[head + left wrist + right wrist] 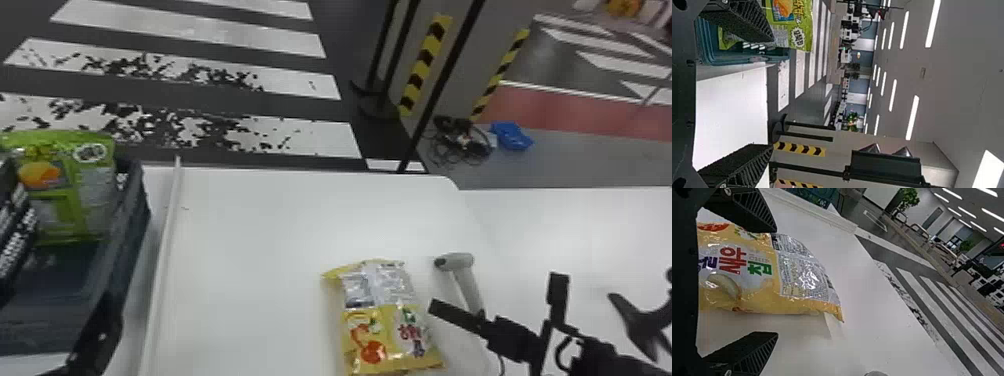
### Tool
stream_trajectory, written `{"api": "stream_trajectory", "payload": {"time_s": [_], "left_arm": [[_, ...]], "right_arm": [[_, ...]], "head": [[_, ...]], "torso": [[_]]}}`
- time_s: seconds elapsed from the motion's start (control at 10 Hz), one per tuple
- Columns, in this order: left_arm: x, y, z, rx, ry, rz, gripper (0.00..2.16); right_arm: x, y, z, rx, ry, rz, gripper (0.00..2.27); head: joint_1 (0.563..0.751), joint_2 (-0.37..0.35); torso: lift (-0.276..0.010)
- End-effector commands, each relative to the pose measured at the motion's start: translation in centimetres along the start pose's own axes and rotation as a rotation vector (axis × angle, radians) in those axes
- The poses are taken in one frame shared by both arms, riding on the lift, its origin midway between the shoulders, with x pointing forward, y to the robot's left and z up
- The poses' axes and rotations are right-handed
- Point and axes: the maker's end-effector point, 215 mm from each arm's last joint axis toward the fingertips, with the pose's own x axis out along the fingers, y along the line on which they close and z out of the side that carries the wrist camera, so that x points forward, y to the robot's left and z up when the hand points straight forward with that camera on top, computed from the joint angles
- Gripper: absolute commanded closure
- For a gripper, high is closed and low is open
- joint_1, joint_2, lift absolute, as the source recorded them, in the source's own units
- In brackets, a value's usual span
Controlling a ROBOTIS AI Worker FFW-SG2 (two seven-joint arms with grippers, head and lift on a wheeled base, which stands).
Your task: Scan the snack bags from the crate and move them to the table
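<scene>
Yellow snack bag: it lay flat on the tabletop (250, 225), printed side up. In the head view the yellow snack bag (382, 320) was just to the left of the right gripper (496, 292).
Right gripper: its two fingers stood wide apart, with nothing clamped between them. In the right wrist view the bag reached into the space in front of the fingers, and one finger crossed over the bag's side. Whether that finger touched the bag could not be told.
Green snack bag: the green snack bag (75, 190) stood upright inside the dark crate (132, 215), toward its far end, its top above the rim.
Left gripper: the left gripper (772, 93) was wide open too, and held nothing. In its wrist view one finger passed in front of the crate and the green bag; the other had the tabletop behind it.
Scanner: the grey scanner (465, 280) was on the tabletop right of the yellow bag, its handle partly behind a right gripper finger.
White strip: a raised white strip (167, 240) ran between crate and yellow bag.
Floor: white stripes (200, 30) crossed the dark floor beyond the tabletop.
</scene>
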Motion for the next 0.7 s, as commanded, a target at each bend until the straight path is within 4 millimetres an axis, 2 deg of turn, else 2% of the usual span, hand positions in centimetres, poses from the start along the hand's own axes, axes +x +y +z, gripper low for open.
{"api": "stream_trajectory", "payload": {"time_s": [0.0, 0.6], "left_arm": [[0.2, -0.2, -0.1, -0.002, 0.003, -0.001, 0.03], [0.4, -0.6, -0.2, 0.007, 0.009, -0.01, 0.03]], "right_arm": [[0.5, -0.2, -0.1, -0.007, 0.028, 0.008, 0.06], [2.9, 0.9, -2.8, -0.053, 0.111, 0.052, 0.05]], "head": [[0.695, -0.291], [0.695, -0.268]], "torso": [[-0.095], [-0.095]]}}
